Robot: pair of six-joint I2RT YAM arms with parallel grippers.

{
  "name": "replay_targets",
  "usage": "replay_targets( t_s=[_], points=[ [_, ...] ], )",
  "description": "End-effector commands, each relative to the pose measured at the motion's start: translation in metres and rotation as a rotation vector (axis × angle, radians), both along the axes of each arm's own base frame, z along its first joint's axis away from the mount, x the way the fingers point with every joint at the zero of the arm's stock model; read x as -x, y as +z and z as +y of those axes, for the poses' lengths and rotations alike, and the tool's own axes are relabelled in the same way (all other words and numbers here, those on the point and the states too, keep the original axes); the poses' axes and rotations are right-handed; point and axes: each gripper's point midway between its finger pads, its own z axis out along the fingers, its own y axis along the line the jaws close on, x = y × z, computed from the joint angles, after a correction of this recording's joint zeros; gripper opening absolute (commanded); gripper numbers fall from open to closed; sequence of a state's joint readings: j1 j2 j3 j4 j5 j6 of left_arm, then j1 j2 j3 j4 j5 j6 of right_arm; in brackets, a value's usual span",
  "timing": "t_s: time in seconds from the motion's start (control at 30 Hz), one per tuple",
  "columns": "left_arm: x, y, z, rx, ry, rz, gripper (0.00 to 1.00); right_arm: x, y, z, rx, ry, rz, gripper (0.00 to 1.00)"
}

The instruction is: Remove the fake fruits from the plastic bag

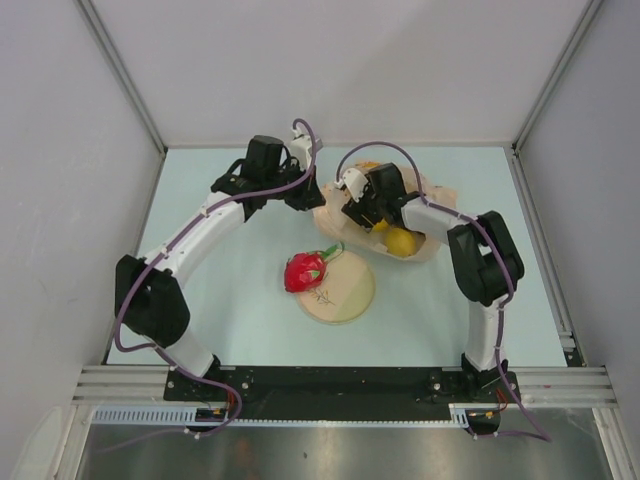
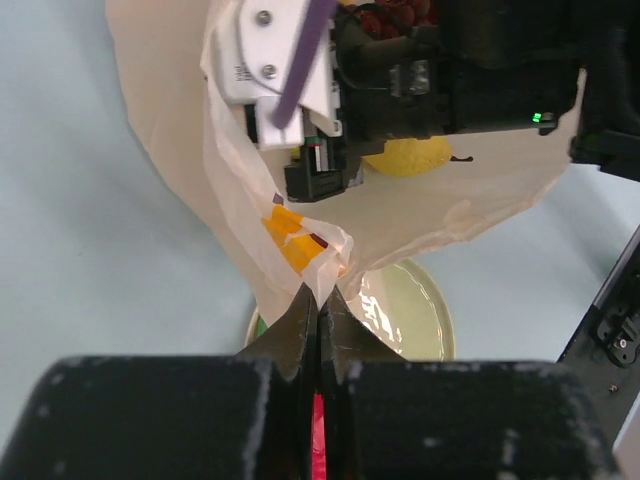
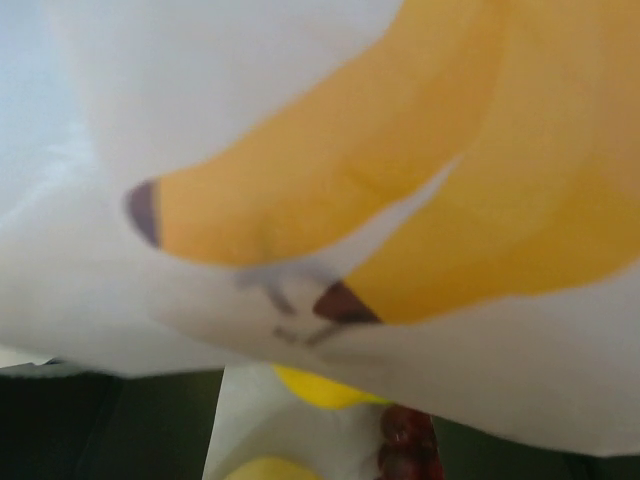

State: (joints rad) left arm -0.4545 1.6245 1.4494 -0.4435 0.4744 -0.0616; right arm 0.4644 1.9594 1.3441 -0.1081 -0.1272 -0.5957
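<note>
1 left gripper (image 2: 320, 305), closed, pinches an edge of the plastic bag (image 2: 165, 110).

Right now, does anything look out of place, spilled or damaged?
Nothing spilled or damaged. Only the red fruit looks askew: it overhangs the left rim of the plate. The left gripper has its jaws shut on the edge of the plastic bag.

White arm links (image 1: 200, 235), black joints (image 1: 150, 300), purple cables (image 1: 385, 146)

R jaws in bag (image 1: 437, 192) mouth; open table (image 1: 250, 300) L of plate (image 1: 350, 295).
</note>
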Motion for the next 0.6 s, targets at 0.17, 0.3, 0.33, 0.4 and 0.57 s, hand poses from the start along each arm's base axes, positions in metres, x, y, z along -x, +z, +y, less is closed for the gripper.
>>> replay_targets(
  t_s=[0.17, 0.3, 0.33, 0.4, 0.57],
  points=[
    [0.005, 0.028, -0.008, 0.059, -0.030, -0.088, 0.00, -0.004, -0.025, 0.019, -0.036, 0.086, 0.133, 0.69],
    [0.006, 0.028, -0.010, 0.066, -0.032, -0.080, 0.00, -0.001, -0.026, 0.024, -0.023, 0.156, 0.154, 0.55],
    [0.005, 0.027, -0.010, 0.065, -0.032, -0.081, 0.00, 0.005, -0.026, 0.025, -0.015, 0.173, 0.170, 0.48],
    [0.004, 0.028, -0.008, 0.059, -0.028, -0.093, 0.00, 0.014, -0.018, 0.029, 0.011, 0.227, 0.165, 0.40],
    [0.005, 0.030, -0.006, 0.051, -0.028, -0.109, 0.00, 0.041, 0.024, 0.033, 0.034, 0.271, 0.172, 0.18]
  ],
)
